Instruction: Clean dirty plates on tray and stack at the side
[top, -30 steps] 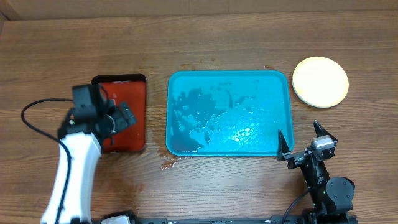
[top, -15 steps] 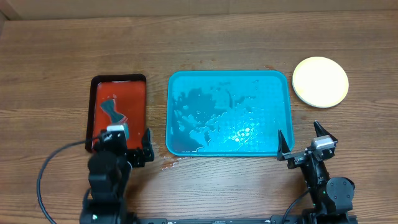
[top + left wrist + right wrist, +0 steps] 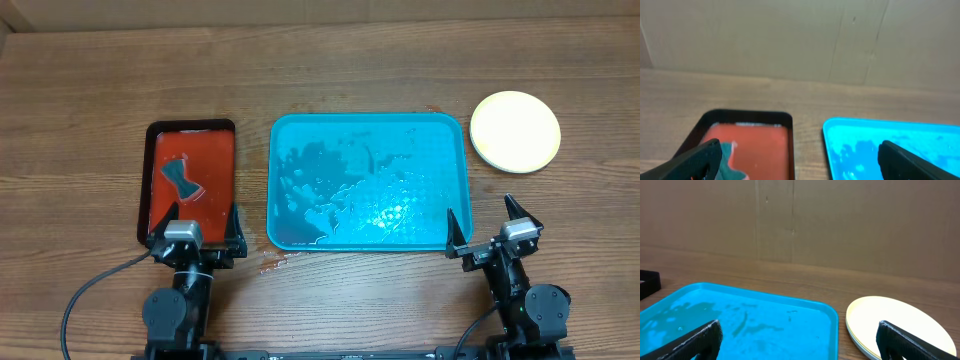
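Note:
The turquoise tray (image 3: 368, 181) lies wet in the middle of the table, with no plates on it. It also shows in the left wrist view (image 3: 890, 145) and the right wrist view (image 3: 750, 325). A stack of pale yellow plates (image 3: 515, 131) sits on the wood to the right of the tray and shows in the right wrist view (image 3: 897, 325). My left gripper (image 3: 196, 222) is open and empty at the front edge, below the black tray. My right gripper (image 3: 486, 226) is open and empty at the tray's front right corner.
A small black tray with a red inside (image 3: 190, 180) stands left of the turquoise tray and holds a grey-green sponge (image 3: 180, 178). Small drips (image 3: 272, 263) lie on the wood by the turquoise tray's front left corner. A cardboard wall (image 3: 800, 40) closes the back.
My left arm has drawn back from over the black tray to the front edge. The sponge now lies uncovered in the black tray. The right arm has not moved.

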Action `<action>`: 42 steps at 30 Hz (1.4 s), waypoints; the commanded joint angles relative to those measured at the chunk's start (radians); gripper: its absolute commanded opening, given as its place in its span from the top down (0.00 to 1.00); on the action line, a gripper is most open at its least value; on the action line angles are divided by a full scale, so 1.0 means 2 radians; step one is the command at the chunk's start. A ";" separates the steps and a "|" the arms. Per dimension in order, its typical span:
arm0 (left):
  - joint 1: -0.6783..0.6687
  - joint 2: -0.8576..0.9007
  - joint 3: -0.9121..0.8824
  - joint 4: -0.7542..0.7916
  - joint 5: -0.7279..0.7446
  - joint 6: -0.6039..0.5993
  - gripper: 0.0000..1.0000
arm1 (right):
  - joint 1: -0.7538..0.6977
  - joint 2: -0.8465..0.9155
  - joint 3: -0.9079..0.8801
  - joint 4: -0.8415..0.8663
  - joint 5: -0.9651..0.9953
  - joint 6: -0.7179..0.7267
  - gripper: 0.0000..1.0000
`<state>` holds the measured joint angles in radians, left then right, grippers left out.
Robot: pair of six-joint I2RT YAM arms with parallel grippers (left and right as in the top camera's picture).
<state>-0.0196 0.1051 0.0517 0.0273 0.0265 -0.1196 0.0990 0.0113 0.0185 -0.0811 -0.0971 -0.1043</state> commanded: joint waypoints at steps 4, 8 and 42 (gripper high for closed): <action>0.001 -0.051 -0.024 -0.008 -0.004 0.010 0.01 | 0.002 -0.004 -0.005 0.002 0.003 0.003 0.00; 0.005 -0.051 -0.024 -0.043 -0.008 0.010 0.01 | 0.002 -0.004 -0.005 0.002 0.004 0.003 0.00; 0.006 -0.050 -0.023 -0.053 -0.017 0.030 0.00 | 0.002 -0.004 -0.005 0.002 0.003 0.003 0.00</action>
<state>-0.0174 0.0147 0.0090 -0.0772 0.0113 -0.1028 0.0990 0.0113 0.0185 -0.0807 -0.0971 -0.1043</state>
